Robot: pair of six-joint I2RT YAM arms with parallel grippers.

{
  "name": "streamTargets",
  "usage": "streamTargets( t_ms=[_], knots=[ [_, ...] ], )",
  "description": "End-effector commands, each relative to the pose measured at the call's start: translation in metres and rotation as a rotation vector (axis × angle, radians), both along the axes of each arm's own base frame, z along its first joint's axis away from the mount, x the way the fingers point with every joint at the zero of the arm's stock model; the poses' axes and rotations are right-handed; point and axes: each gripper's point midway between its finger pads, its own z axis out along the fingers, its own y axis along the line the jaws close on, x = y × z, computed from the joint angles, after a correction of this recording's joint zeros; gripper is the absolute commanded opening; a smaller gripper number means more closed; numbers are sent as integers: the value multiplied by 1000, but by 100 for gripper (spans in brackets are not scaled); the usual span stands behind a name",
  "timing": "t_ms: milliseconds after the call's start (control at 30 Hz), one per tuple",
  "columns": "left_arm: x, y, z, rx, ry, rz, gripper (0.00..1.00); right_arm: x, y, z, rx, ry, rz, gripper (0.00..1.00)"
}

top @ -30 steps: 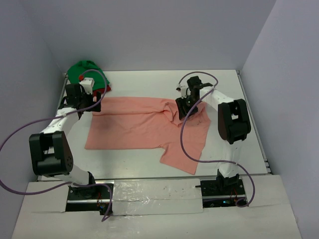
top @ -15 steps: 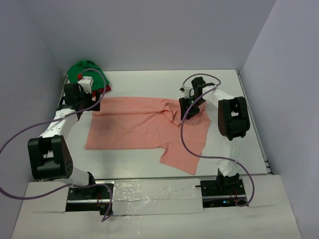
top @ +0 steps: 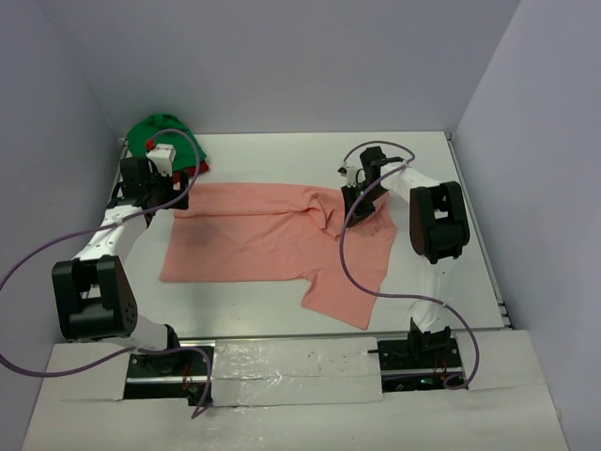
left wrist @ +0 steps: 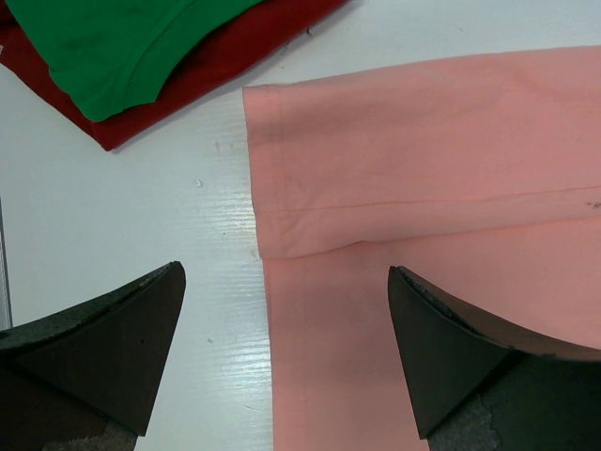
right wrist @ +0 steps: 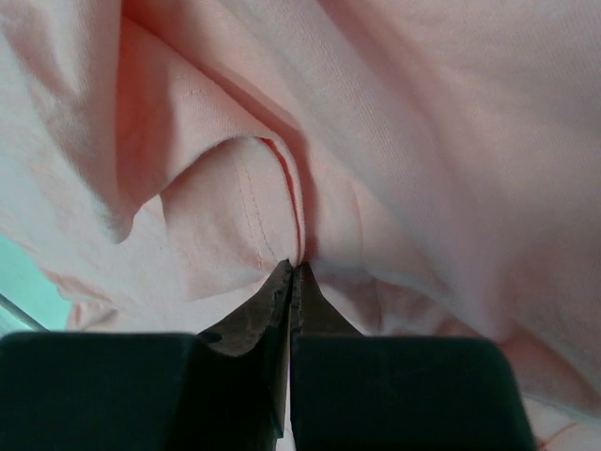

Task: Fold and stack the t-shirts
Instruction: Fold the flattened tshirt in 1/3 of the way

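Cloth of the salmon-pink t-shirt lies spread on the counter, its long axis running left to right between the arms. The right tool is clamped together on a raised fold in the shirt's far right part. The left tool stands wide apart, holding nothing, directly above the shirt's left edge near its far corner, so that arm is nearer to that end. The green t-shirt and dark red t-shirt lie heaped just beyond, at the counter's far left corner
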Motion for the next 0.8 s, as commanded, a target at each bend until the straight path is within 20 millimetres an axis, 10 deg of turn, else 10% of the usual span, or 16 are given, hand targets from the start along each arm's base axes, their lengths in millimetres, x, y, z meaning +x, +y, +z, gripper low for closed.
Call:
streamTargets(
  t_ms=[0, 467, 767],
  knots=[
    [1, -3, 11, -11, -42, -9, 98, 8, -2, 7, -10, -16, -3, 0],
    [1, -5, 6, -22, -36, -15, 98, 43, -12, 64, -81, -177, -16, 0],
    [0, -6, 5, -26, -35, -24, 98, 19, 11, 104, -85, -213, 107, 0]
  ],
)
